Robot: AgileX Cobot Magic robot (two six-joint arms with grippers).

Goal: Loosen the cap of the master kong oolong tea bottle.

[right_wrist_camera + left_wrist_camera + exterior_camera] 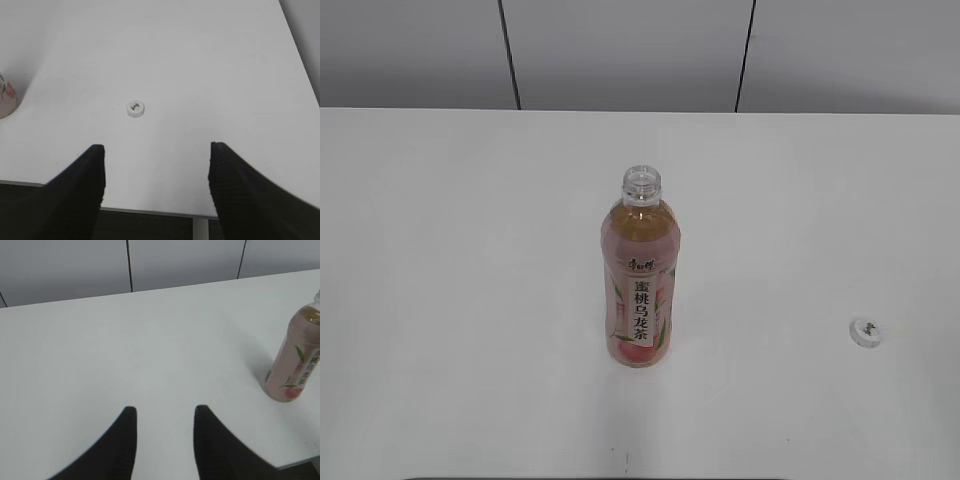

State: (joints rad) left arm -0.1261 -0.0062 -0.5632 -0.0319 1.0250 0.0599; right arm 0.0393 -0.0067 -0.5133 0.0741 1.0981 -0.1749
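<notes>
The master kong oolong tea bottle (640, 275) stands upright in the middle of the white table, its neck open with no cap on it. It also shows at the right edge of the left wrist view (296, 360) and at the left edge of the right wrist view (6, 100). The white cap (866, 332) lies on the table to the right of the bottle, grey mark up; it also shows in the right wrist view (135, 108). My left gripper (164, 412) is open and empty, left of the bottle. My right gripper (157, 150) is open and empty, back from the cap at the table's front edge.
The white table (450, 300) runs to a grey panelled wall (620, 50) at the back. Its front edge shows under my right gripper (150, 210), and its right edge shows in the right wrist view (300, 55).
</notes>
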